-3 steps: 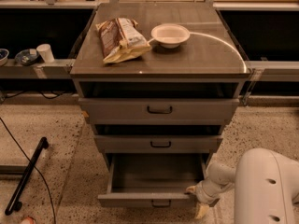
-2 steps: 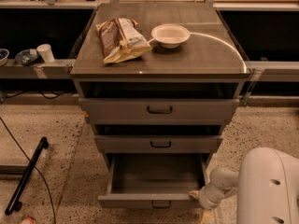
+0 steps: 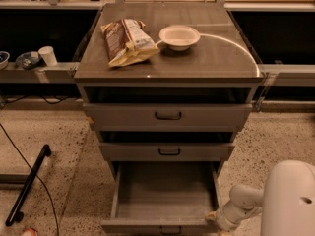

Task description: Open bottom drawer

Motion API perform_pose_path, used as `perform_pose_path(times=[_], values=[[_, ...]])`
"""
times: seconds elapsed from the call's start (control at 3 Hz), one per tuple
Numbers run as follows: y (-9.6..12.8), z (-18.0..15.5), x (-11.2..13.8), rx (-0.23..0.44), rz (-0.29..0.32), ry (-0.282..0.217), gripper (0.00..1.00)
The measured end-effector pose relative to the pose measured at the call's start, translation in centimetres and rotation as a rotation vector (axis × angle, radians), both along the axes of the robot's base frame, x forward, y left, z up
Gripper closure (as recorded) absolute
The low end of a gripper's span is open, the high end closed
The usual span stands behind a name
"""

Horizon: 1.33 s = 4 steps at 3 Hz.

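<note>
In the lower right of the frame, the robot's pale gripper (image 3: 213,217) sits low against the right front corner of the bottom drawer (image 3: 165,193), the lowest of three grey metal drawers. Whether the gripper is parted or closed is not something I can make out, as it blends into the drawer's edge. Behind it a white jointed arm (image 3: 244,199) leads to the rounded white robot body (image 3: 290,200) at the right edge.

The bottom drawer stands pulled well out at bottom centre, its plain grey inside bare. Above it, the middle grey drawer (image 3: 167,151) and the wide top grey drawer (image 3: 167,116) sit pushed in. On the cabinet's flat grey top (image 3: 211,58), upper centre, lie a brown-and-cream crinkled snack bag (image 3: 125,39) and a small white bowl (image 3: 179,36).

The opening looks all but done. To finish well, I judge any further pull should run straight out along the runners, gently, without dragging that corner sideways.
</note>
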State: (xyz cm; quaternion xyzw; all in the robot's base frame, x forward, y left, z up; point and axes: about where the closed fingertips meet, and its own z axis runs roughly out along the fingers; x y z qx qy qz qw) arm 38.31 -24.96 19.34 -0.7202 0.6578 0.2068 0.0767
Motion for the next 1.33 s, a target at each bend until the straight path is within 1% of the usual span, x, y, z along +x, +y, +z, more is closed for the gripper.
perform_pose_path(times=[0.33, 0.67, 1.0, 1.33], values=[[0.0, 1.8, -0.3, 0.072, -0.019, -0.013, 0.27], [0.5, 3.8, 0.4, 0.147, -0.05, -0.051, 0.03], [2.3, 8.3, 2.6, 0.223, -0.067, -0.145, 0.0], [2.3, 8.3, 2.6, 0.223, -0.067, -0.145, 0.0]])
